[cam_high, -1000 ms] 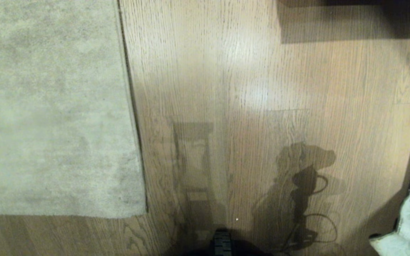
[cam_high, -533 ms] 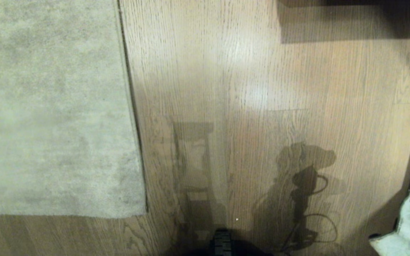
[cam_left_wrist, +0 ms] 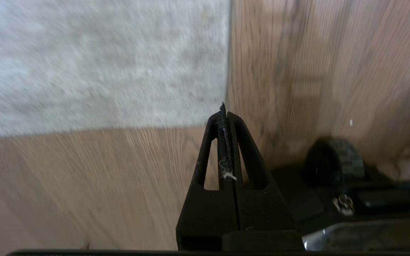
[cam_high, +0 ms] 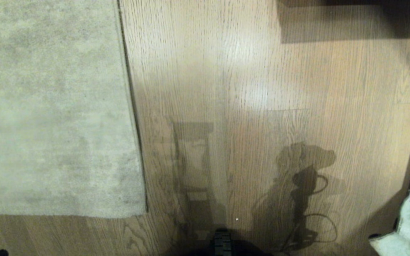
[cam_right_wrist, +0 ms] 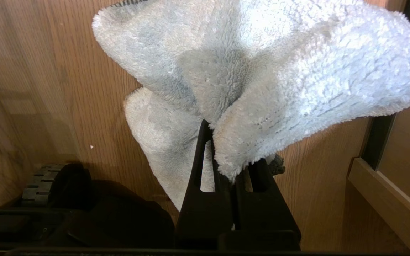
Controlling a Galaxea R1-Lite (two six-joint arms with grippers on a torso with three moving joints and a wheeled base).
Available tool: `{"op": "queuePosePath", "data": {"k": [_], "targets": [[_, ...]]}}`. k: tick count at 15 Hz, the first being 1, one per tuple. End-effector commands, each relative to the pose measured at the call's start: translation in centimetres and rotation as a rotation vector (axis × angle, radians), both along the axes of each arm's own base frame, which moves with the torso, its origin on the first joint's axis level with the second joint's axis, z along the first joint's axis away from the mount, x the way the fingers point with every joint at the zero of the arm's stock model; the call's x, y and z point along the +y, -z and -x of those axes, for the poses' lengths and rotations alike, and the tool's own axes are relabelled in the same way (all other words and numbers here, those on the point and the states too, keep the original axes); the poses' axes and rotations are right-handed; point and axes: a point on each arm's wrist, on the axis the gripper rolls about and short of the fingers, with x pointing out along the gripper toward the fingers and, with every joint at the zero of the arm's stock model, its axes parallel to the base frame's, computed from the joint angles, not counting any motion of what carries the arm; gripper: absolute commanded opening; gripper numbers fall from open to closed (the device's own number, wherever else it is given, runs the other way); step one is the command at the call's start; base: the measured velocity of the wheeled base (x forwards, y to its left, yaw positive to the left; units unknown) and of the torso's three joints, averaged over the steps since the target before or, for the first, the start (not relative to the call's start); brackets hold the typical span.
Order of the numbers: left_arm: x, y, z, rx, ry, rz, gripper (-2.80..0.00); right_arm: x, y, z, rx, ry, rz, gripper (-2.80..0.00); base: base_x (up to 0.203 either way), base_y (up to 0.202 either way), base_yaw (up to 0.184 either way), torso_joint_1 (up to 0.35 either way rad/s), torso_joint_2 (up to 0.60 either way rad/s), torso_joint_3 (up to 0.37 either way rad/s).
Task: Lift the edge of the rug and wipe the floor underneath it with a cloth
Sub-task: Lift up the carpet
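Black jaws of the left gripper (cam_left_wrist: 224, 111) are seen pressed together with nothing held, apart from what appears to be a lint strand. Just beyond the tips lies the corner of the rug edge (cam_left_wrist: 226, 89), flat on the floor (cam_left_wrist: 84, 177), its long axis running away from the robot. Fluffy cloth (cam_right_wrist: 247, 71) is clamped in the right gripper (cam_right_wrist: 226, 161), well apart at the right.

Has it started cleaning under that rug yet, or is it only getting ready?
Only getting ready. Done: the right gripper is shut on the cloth. In hand: the empty, shut left gripper points toward the rug corner. Left: the rug edge lies flat, so lifting it and wiping the floor remain.
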Motion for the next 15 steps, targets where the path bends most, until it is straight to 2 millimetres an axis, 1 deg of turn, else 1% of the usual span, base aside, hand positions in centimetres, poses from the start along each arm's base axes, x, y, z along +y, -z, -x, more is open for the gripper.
{"op": "queuePosePath", "data": {"k": [1,4,7,9,13,15], "targets": [[-0.3,-1.1,-3.5,0.180,0.013,-0.013,-2.80,0.0,0.0,0.0,0.000,-0.001,0.000,-2.80,0.000,0.000,0.000,0.000,0.00,0.000],[-0.6,-1.9,-7.1,0.325,0.017,-0.025,-2.80,0.0,0.0,0.0,0.000,-0.001,0.000,-2.80,0.000,0.000,0.000,0.000,0.00,0.000],[-0.8,-1.5,-10.0,0.447,0.014,-0.034,-2.80,0.0,0.0,0.0,0.000,-0.001,0.000,-2.80,0.000,0.000,0.000,0.000,0.00,0.000],[-0.9,-0.7,-11.1,0.520,0.016,-0.041,-2.80,0.0,0.0,0.0,0.000,-0.001,0.000,-2.80,0.000,0.000,0.000,0.000,0.00,0.000],[-1.1,1.0,-12.6,0.646,0.018,-0.057,-2.80,0.0,0.0,0.0,0.000,-0.001,0.000,-2.80,0.000,0.000,0.000,0.000,0.00,0.000],[-1.2,1.4,-13.2,0.679,0.024,-0.066,-2.80,0.0,0.0,0.0,0.000,-0.001,0.000,-2.80,0.000,0.000,0.000,0.000,0.00,0.000]]}}
